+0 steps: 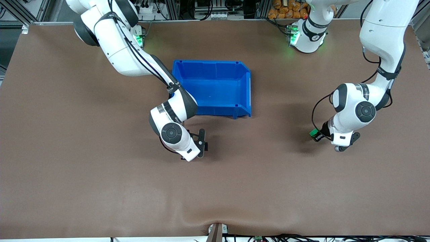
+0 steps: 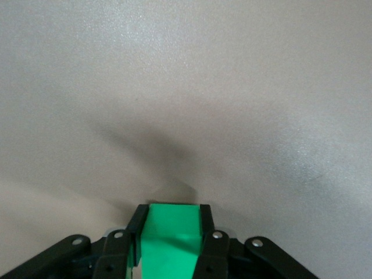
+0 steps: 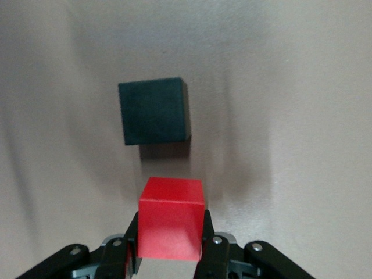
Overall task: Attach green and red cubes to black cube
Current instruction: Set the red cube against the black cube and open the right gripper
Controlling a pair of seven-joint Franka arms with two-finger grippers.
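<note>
My left gripper (image 1: 316, 134) is shut on the bright green cube (image 1: 313, 132) low over bare table toward the left arm's end. The cube shows between its fingers in the left wrist view (image 2: 171, 235). My right gripper (image 1: 202, 145) is over the table just nearer the front camera than the blue bin. It is shut on the bright red cube (image 3: 171, 218). The matte black cube (image 3: 154, 110) lies on the table a short way ahead of the red cube, apart from it. The red and black cubes are hidden in the front view.
The open blue bin (image 1: 248, 88) stands empty mid-table, toward the robots' bases. The brown mat (image 1: 100, 168) covers the whole table. A small mount (image 1: 216, 232) sits at the table edge nearest the front camera.
</note>
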